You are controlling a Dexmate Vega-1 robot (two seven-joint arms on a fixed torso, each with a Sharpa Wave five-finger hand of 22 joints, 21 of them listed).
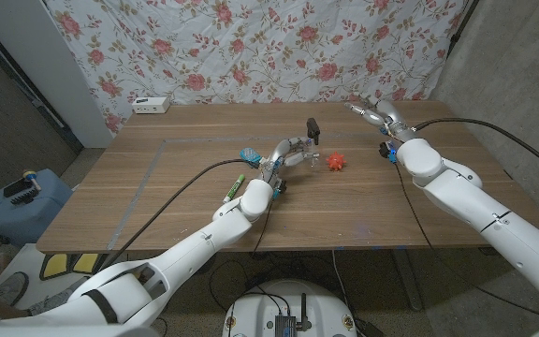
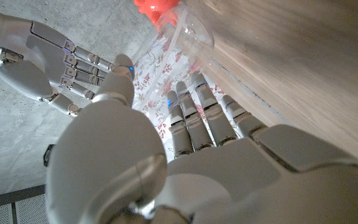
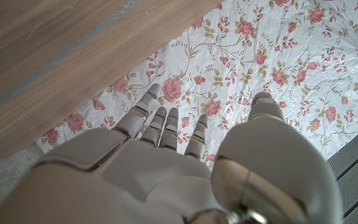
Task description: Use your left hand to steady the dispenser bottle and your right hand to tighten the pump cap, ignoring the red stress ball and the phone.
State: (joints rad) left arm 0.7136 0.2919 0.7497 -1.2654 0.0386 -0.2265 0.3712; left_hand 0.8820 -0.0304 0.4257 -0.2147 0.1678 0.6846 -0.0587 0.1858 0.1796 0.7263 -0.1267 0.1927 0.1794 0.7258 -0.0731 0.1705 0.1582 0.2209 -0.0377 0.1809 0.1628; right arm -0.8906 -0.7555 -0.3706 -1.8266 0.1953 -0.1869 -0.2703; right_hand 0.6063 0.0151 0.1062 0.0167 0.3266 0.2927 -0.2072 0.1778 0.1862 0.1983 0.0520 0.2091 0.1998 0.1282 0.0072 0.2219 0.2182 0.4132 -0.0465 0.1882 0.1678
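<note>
While the left hand (image 1: 286, 159) sits near the middle of the counter (image 1: 157, 201), its fingers curl around the clear dispenser bottle (image 1: 299, 150), which the head view shows tilted up from the hand with its black pump cap (image 1: 314, 128) at the top, pointing toward the counter's far edge. From the left wrist view the bottle's see-through wall (image 2: 188, 34) lies just past the fingertips (image 2: 194, 84) and against them, with the thumb on the other side, so the hand holds it. Just beside the bottle, on the side toward the right arm, the red stress ball (image 1: 336, 162) rests on the wood, apart from the hand; it also shows as a red blur beyond the bottle in the left wrist view (image 2: 157, 11). Well apart from the bottle, near the counter's far right corner, the right hand (image 1: 379, 120) hangs with its fingers loosely spread and nothing in them, as the right wrist view (image 3: 166, 155) confirms against the flowered cloth (image 3: 278, 56). Between the bottle and the right hand lies bare wood. Toward the near edge from the bottle the counter is open apart from the left forearm and its cable. A white box (image 1: 151, 105) sits at the far edge, well apart from the bottle.
</note>
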